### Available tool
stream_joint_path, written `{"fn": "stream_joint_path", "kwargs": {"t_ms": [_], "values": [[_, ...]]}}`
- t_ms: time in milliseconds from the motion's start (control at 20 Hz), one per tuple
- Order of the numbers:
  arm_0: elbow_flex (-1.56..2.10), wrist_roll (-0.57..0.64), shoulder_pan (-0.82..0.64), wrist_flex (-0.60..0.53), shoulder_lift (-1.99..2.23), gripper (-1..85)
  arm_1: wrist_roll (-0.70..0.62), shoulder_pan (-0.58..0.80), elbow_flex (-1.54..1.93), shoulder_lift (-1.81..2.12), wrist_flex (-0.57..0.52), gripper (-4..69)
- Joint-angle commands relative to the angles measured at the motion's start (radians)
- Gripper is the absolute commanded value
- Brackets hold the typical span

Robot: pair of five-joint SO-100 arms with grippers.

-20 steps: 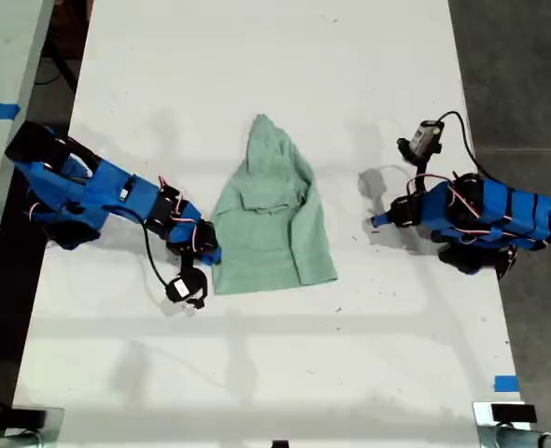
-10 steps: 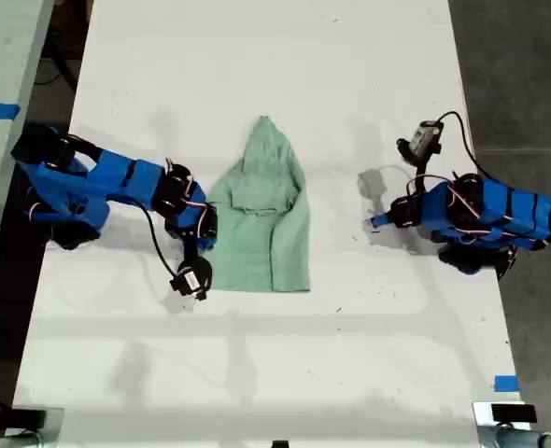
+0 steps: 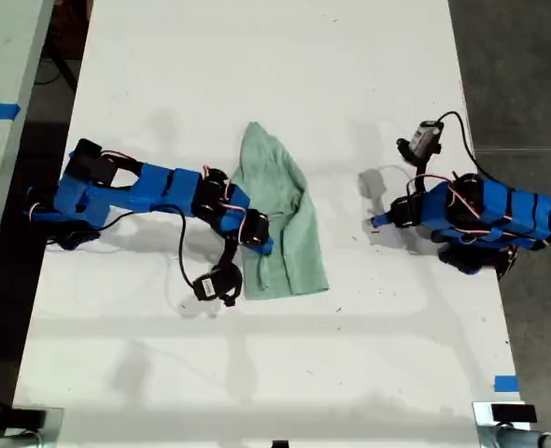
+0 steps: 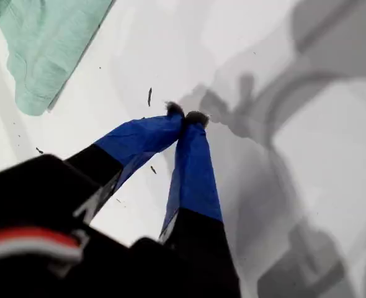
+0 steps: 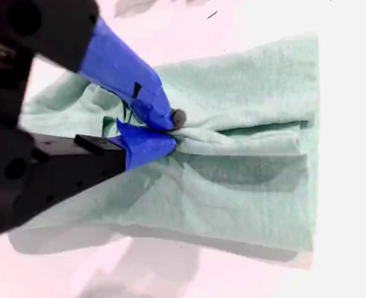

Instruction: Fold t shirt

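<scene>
Second end effector (image 5: 164,127) pinched a fold of the t shirt (image 3: 285,233) on the worktop (image 3: 257,75); first end effector (image 4: 186,118) sat clenched, empty, well apart.

white counter, one garment on it

the counter (image 3: 275,373) is a long white surface with faint dark specks, filling the middle of the exterior view. the t shirt (image 3: 289,233) lies on it near the centre, pale mint green, its rounded point toward the far end and its wider end toward the near edge. two blue arms sit on the counter, one at the exterior view's left, one at the exterior view's right. a small piece of blue tape (image 3: 506,384) is stuck near the near corner at the exterior view's right.
</scene>
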Motion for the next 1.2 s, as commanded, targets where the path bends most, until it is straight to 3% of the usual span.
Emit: {"fn": "stream_joint_path", "kwargs": {"t_ms": [0, 200, 250, 350, 400, 650, 800, 950, 1150], "values": [[-0.055, 0.028, -0.020, -0.032, 0.026, 26.9, -0.017, -0.012, 0.051, 0.009, -0.018, 1.4], [-0.003, 0.069, -0.040, 0.018, 0.199, 22.1, -0.018, -0.014, 0.051, 0.009, -0.018, 1.4], [0.031, 0.074, -0.055, 0.057, 0.272, 18.2, -0.018, -0.014, 0.051, 0.009, -0.018, 1.4], [0.163, 0.089, -0.097, 0.103, 0.466, 1.6, -0.018, -0.014, 0.051, 0.009, -0.018, 1.4], [0.275, 0.107, -0.123, 0.084, 0.592, 0.0, -0.018, -0.014, 0.051, 0.009, -0.018, 1.4], [1.223, 0.239, -0.399, -0.189, 1.499, -0.2, -0.018, -0.014, 0.051, 0.009, -0.018, 1.4], [1.643, 0.345, -0.580, -0.178, 2.025, -0.3, -0.020, -0.011, 0.051, 0.009, -0.018, 1.4], [1.937, 0.480, -0.589, -0.169, 2.370, -0.3, -0.018, -0.008, 0.051, 0.009, -0.018, 1.4], [2.192, 0.468, -0.580, -0.219, 2.431, -0.3, -0.012, -0.014, 0.052, 0.009, -0.020, 1.4]]}}
